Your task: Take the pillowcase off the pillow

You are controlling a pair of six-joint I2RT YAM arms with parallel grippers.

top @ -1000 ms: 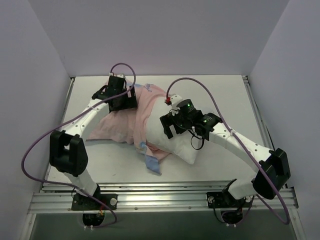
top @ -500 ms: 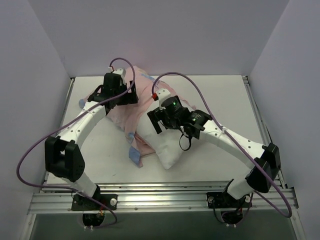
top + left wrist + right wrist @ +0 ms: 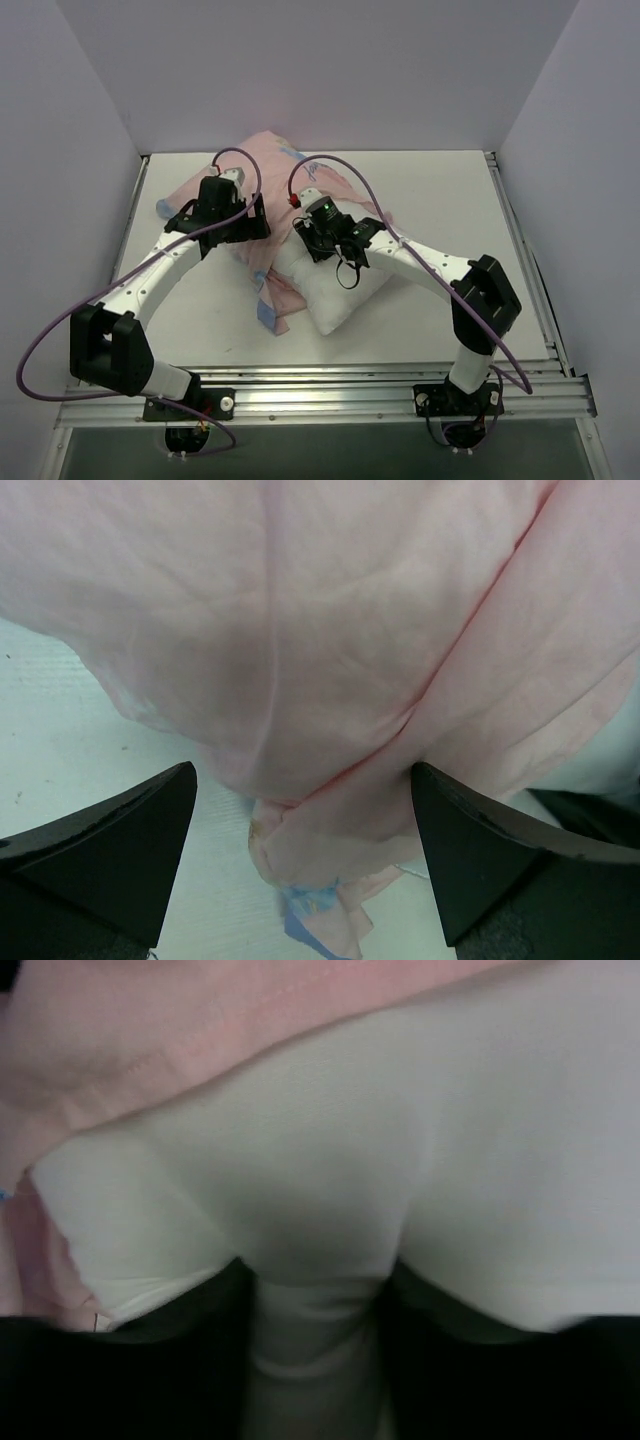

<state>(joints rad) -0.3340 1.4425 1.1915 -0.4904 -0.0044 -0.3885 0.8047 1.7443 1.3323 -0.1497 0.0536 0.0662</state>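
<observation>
The pillowcase (image 3: 268,165) lies pink side out, bunched at the back of the table, with a blue printed end (image 3: 268,310) trailing towards the front. The white pillow (image 3: 335,295) sticks out of it to the right front. My left gripper (image 3: 245,218) hovers open over the pink cloth (image 3: 330,640); its fingers (image 3: 110,850) stand wide apart with nothing between them. My right gripper (image 3: 318,238) is shut on a pinched fold of the pillow (image 3: 315,1330), right beside the pillowcase's hem (image 3: 150,1040).
The white table (image 3: 450,200) is boxed in by walls at the left, back and right. An aluminium rail (image 3: 320,395) runs along the front edge. Purple cables (image 3: 350,165) loop above both wrists.
My right gripper has moved left along the pillow and closed on its fabric. The pillowcase has slid back towards the rear wall. The left gripper has come slightly nearer, still open.
</observation>
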